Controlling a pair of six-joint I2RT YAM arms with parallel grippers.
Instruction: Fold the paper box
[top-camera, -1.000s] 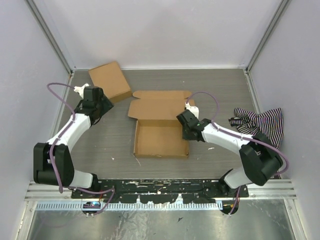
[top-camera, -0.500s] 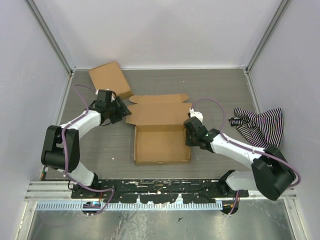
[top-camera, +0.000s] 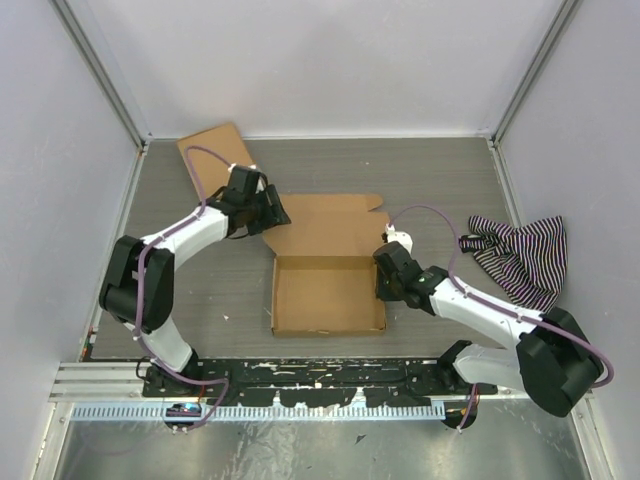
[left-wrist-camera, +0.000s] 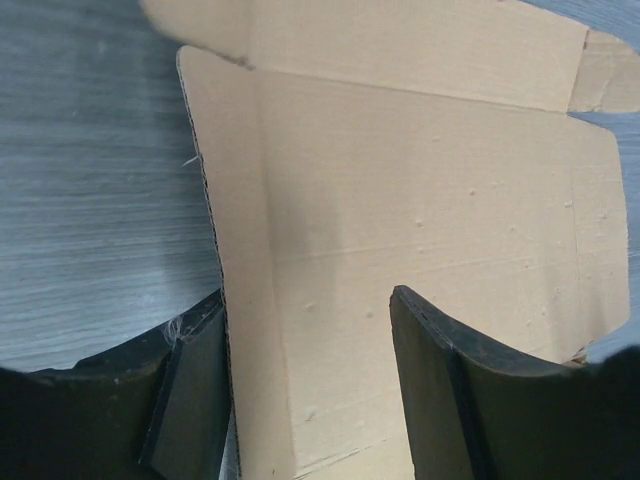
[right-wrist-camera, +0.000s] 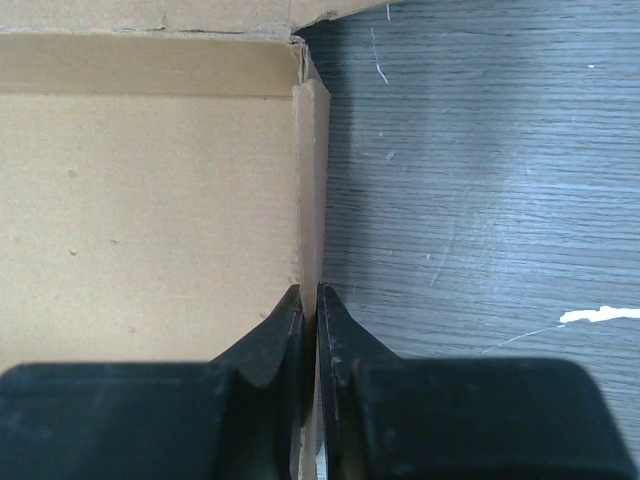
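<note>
Paper box (top-camera: 328, 293), long axis left-right, lid (top-camera: 330, 225) rearward

table (top-camera: 440, 180): grey, with wood lines
middle: brown paper box (top-camera: 328, 290), open, lid flap lying back
back left: small brown box (top-camera: 205, 152)
right side: striped cloth (top-camera: 520, 250), bunched up

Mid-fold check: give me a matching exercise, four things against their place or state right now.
1. left gripper
2. right gripper
3. striped cloth
4. smaller box

A. far-left corner
B. shut on the paper box, on its right wall
C. open, at the paper box's lid edge
D. far right side

Pairs: 1-C, 2-B, 3-D, 4-A
</note>
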